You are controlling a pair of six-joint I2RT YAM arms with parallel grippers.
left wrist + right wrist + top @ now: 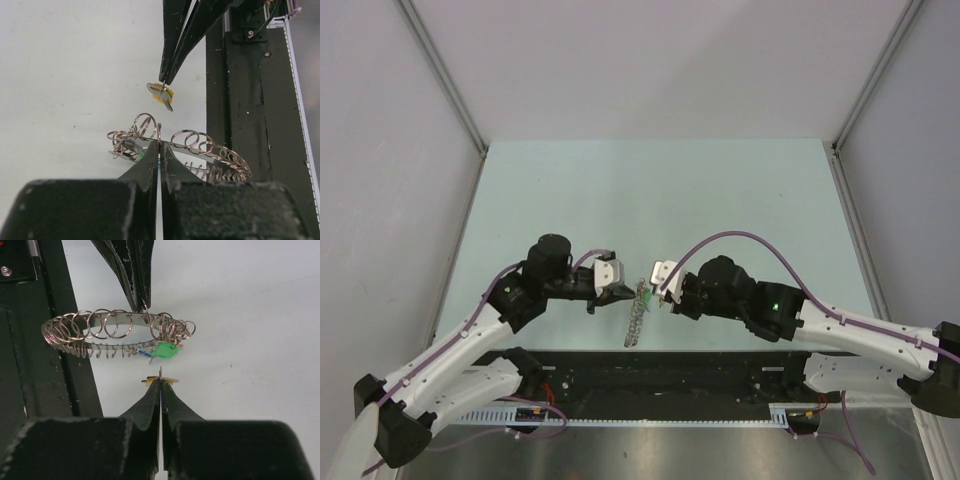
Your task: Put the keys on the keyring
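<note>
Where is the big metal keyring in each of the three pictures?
Top external: keyring hangs at centre, between arm tips.
Left wrist: keyring lower middle, past the camera's own fingers.
Right wrist: keyring upper left of centre.
Shared landmark: left gripper, pinching the keyring's band. Facing it, right gripper holds yellow key.
</note>
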